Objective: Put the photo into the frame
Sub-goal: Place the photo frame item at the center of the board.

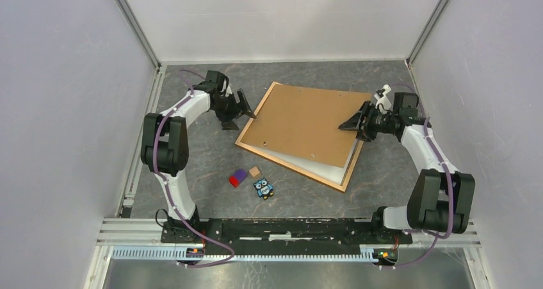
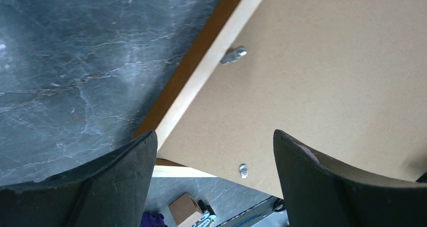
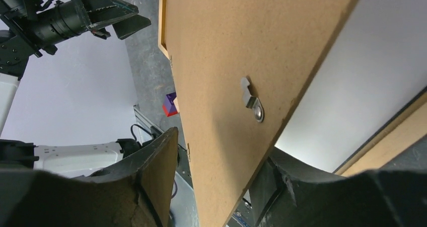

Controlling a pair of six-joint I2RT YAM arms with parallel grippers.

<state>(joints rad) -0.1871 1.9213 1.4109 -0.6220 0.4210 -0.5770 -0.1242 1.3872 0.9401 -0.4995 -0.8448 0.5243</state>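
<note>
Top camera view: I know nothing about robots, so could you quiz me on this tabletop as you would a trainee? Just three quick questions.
1. True or false: the brown backing board lies askew on the frame, leaving a strip of the photo uncovered, white side up.
2. What sits on the table in front of the frame? A) a cup B) an owl figure C) scissors
3. How do the fingers of the left pincer stand?
Key: 1 true; 2 B; 3 wide apart, open.
</note>
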